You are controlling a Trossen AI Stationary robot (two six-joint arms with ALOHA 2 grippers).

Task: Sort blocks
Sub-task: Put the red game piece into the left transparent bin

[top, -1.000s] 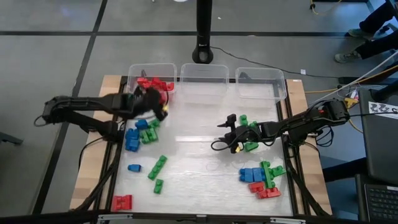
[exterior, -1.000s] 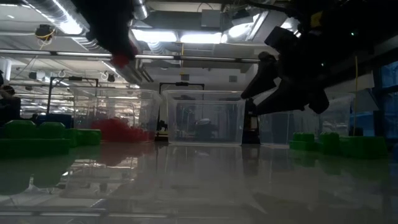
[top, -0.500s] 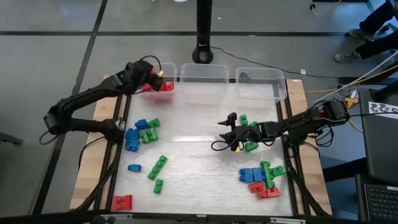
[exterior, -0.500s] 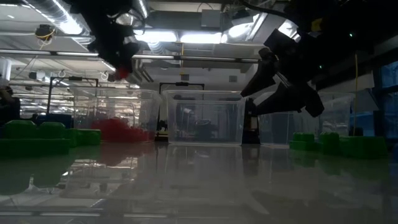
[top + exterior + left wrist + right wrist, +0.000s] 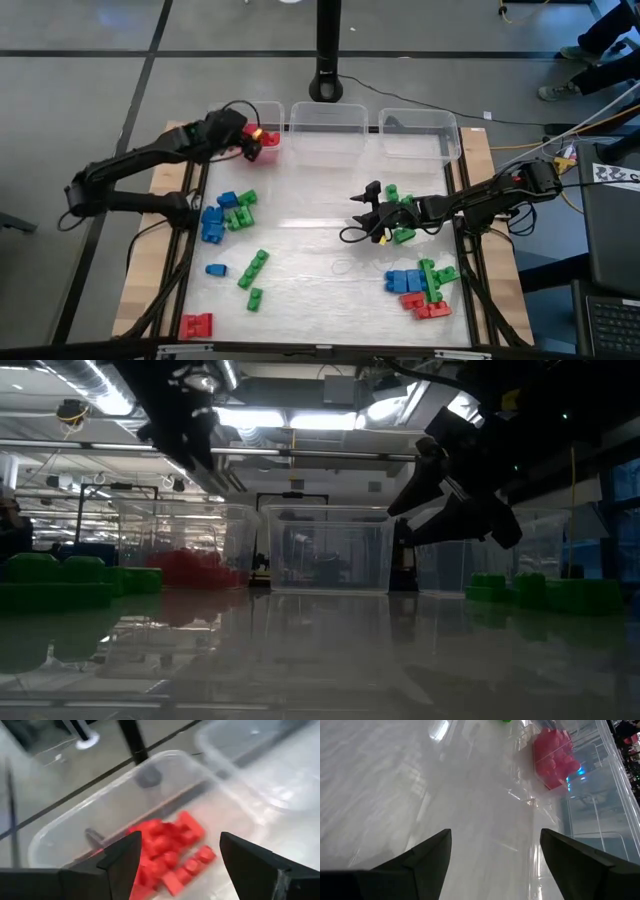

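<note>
The left claw (image 5: 250,140) hangs over the clear bin (image 5: 222,113) at the far left corner of the bench (image 5: 320,250), its fingers (image 5: 122,857) standing apart with nothing between them. Directly below it, inside that bin, lies a heap of red blocks (image 5: 170,852), piled loosely against one wall. The middle bin (image 5: 325,120) sits just beside the claw's bin, and the third bin (image 5: 420,128) stands beyond that, along the same far edge.

The right claw (image 5: 365,212) waits above the middle of the bench, its two fingers (image 5: 427,857) spread wide and holding nothing. Just beside it, on the side toward its own arm, sit a few green blocks (image 5: 400,200), one close under the wrist. Nearer the front edge on that same side lies a mixed cluster (image 5: 422,288) of blue, green and red blocks pressed together.

Toward the front from the left claw, well apart from it, a bunch of blue and green blocks (image 5: 225,212) rests by the bench's left rail. Further toward the front lie a lone blue block (image 5: 216,269), a few green blocks (image 5: 254,268) in a loose line, and a red block (image 5: 197,324) at the front left corner.
</note>
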